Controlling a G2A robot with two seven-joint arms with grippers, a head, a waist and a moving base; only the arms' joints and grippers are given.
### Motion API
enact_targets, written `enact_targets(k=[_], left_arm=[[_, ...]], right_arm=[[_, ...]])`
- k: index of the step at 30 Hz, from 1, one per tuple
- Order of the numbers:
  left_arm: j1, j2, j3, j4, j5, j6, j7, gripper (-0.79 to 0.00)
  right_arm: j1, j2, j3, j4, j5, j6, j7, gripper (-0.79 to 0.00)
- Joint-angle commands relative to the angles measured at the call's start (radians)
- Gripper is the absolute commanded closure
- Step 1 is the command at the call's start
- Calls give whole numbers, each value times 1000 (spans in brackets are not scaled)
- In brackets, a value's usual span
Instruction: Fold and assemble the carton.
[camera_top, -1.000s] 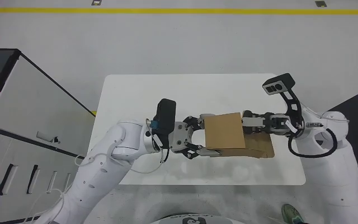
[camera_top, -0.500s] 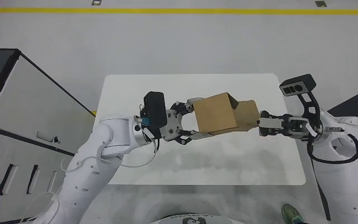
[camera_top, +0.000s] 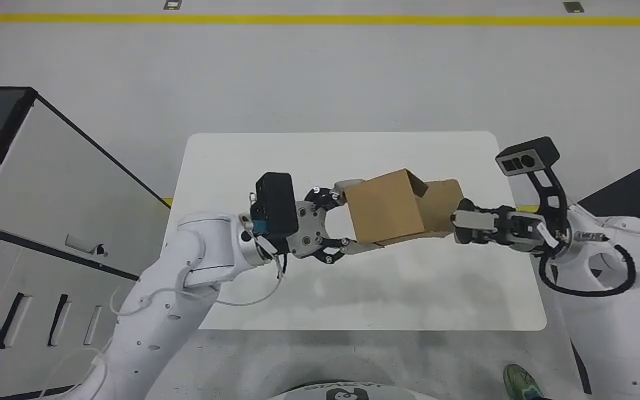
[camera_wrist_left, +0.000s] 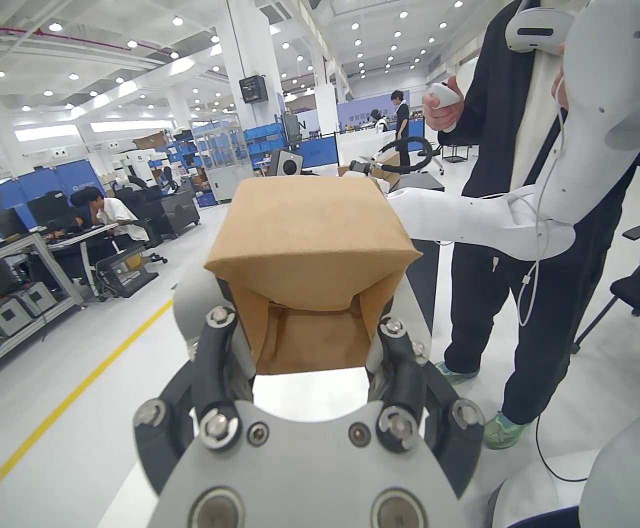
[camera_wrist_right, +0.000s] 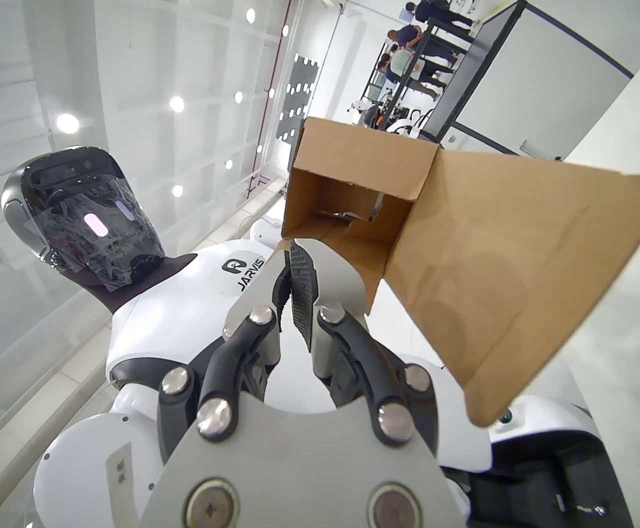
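Observation:
A brown carton (camera_top: 395, 205) hangs over the middle of the white table (camera_top: 300, 160), opened into a square tube. My left gripper (camera_top: 345, 215) is shut on its near end, with one finger on each side wall (camera_wrist_left: 312, 320) of the carton (camera_wrist_left: 305, 235). At the opposite end a wide flap (camera_wrist_right: 475, 280) sticks out beside the open mouth. My right gripper (camera_top: 458, 222) meets that end, its fingers pressed together (camera_wrist_right: 290, 255) on a thin edge at the mouth's corner. The end flaps inside the left grip are partly folded in.
A black-framed cabinet (camera_top: 40, 150) stands left of the table. A yellow floor line (camera_top: 320, 19) runs beyond the far edge. Bare table surface lies all around under the carton.
The carton went from being held half-flattened between both grippers over the middle of the table to being opened into a tube. My right arm swung outward, then came slightly back toward the carton.

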Motion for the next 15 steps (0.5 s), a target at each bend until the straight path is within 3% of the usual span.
enact_targets(k=[1,8,15], left_arm=[[1,0,5,-2,-4,-2,-1,0],[7,-1,17,-9,-6,1,-1,0],[20,4,-24,-9,17,25,10,0]], right_arm=[[1,0,-2,-1,-4,-1,-2,0],[10,2,-11,-3,-17,2,-7,0],[9,5,8,-7,-3,6,5,0]])
